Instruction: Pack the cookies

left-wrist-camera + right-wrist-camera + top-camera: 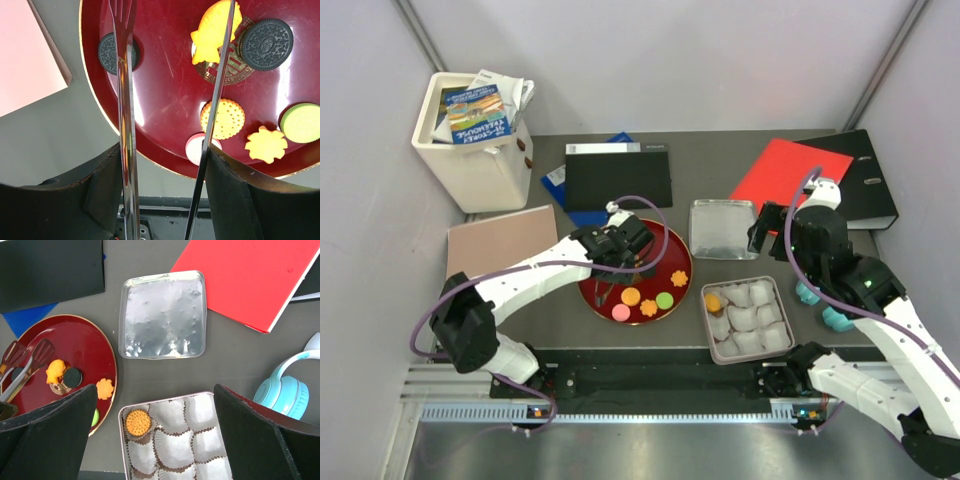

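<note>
The cookies (222, 118) are small biscuits of mixed make: a dotted round orange one, two black embossed rounds (267, 44), an orange fish-like piece (216, 31), two orange flowers (266, 144), a pink-edged round (194, 148) and a green-topped round (301, 122). All of these lie on a glossy dark-red plate (165, 80) with a gold rim. One more, a round orange cookie (137, 422), sits in a paper cup in the tin (121, 440), in the corner nearest the plate.

The left gripper (165, 155) has its jaws clamped on a pair of metal tongs (125, 100), whose two arms stand apart over the plate with nothing between them. One slotted tip overlaps the black cookie at the plate's edge (whether it touches cannot be told from the wrist view). The right gripper (155, 390) hangs with its jaws wide apart and holding nothing, above the gap between the tin and its silvery lid (164, 315).

The worktop (705, 170) is dark grey, closed in by pale walls. On it also lie a red folder (790, 170) overlapping a black binder (865, 175), a black folder (618, 180) over a blue one (552, 185), a pink board (495, 240), teal headphones (282, 390) just beside the tin, and a white bin (470, 160) stuffed with booklets at the far left corner.
</note>
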`<move>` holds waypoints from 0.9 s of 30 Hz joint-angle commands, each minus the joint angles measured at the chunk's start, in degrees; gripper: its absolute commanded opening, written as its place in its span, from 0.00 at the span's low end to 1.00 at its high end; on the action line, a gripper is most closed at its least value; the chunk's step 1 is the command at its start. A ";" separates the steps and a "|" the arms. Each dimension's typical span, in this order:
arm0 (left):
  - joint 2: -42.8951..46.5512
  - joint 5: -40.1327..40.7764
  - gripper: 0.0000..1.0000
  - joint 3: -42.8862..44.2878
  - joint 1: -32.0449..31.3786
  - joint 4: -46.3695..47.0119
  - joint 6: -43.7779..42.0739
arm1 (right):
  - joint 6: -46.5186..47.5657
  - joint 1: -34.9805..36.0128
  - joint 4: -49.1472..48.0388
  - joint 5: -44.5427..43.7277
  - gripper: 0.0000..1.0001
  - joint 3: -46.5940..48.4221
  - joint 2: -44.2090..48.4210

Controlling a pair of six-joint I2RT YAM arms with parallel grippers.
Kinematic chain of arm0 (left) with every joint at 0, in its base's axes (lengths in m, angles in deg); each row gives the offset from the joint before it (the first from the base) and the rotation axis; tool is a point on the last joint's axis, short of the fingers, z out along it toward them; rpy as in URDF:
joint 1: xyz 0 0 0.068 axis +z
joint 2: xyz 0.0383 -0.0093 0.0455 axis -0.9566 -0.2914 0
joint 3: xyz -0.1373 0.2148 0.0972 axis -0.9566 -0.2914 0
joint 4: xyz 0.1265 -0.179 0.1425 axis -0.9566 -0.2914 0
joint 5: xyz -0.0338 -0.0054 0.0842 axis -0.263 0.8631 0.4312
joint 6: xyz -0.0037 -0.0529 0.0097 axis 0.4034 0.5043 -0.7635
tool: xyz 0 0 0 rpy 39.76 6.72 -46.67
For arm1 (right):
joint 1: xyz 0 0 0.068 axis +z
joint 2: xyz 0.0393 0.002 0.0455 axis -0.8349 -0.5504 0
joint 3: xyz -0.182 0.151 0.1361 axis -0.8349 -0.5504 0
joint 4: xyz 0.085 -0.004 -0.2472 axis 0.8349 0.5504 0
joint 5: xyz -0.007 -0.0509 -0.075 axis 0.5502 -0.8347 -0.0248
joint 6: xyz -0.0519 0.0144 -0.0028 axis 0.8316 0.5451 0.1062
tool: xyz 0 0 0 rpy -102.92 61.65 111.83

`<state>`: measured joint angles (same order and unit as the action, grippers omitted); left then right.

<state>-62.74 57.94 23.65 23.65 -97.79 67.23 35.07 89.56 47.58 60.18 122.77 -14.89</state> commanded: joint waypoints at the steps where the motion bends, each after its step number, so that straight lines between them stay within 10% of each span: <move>1: 1.19 -2.00 0.65 -0.85 0.72 3.35 -1.60 | -0.29 0.19 -1.96 0.17 0.99 0.20 0.12; 27: -2.15 -5.52 0.66 4.52 -9.39 -2.27 -2.48 | -0.12 0.19 -3.72 1.84 0.99 0.20 -2.34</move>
<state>-64.81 52.80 28.83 14.08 -99.78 64.23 35.09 89.56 45.91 61.34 122.38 -17.16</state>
